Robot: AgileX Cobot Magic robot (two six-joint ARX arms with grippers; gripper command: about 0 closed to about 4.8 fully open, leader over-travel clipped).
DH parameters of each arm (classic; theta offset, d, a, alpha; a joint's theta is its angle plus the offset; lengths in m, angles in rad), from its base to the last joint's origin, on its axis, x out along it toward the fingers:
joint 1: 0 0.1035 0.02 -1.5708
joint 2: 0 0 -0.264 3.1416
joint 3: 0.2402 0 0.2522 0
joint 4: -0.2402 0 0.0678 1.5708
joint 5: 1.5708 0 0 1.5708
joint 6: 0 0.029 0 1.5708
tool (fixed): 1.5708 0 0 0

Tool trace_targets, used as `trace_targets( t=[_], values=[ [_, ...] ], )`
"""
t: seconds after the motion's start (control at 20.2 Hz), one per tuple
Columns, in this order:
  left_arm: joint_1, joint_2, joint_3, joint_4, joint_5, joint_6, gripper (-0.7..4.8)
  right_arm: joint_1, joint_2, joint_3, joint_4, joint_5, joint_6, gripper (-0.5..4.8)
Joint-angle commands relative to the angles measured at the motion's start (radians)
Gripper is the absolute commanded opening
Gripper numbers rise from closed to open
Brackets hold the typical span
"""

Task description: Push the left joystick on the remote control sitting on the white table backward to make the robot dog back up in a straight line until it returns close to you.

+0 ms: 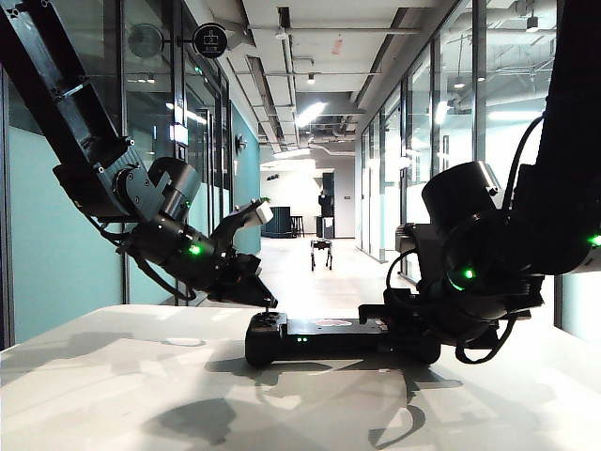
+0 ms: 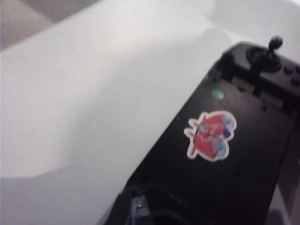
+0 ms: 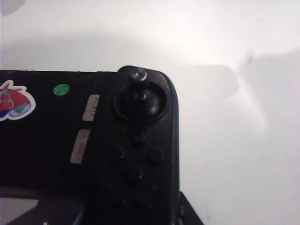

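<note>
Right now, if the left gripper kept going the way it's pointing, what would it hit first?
Probably the left joystick: the left gripper hangs just above the stick on the remote control, angled down toward it. Whether they already touch is unclear at this depth.

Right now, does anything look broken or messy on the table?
Nothing stands out. The remote control lies flat on the white table, the left gripper above its left joystick, the right gripper at its other end. The robot dog stands upright down the corridor.
</note>
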Motion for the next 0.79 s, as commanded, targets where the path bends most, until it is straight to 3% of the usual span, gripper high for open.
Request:
trace_targets(
  t=[0.05, 0.79],
  values=[
    [-0.002, -0.001, 0.004, -0.028, 0.011, 0.040, -0.06, 0.000, -0.004, 0.004, 0.017, 0.008, 0.005, 1.98],
    [-0.002, -0.001, 0.004, -0.051, 0.053, 0.064, -0.06, 0.000, -0.004, 0.008, 0.017, 0.008, 0.005, 1.98]
  ],
)
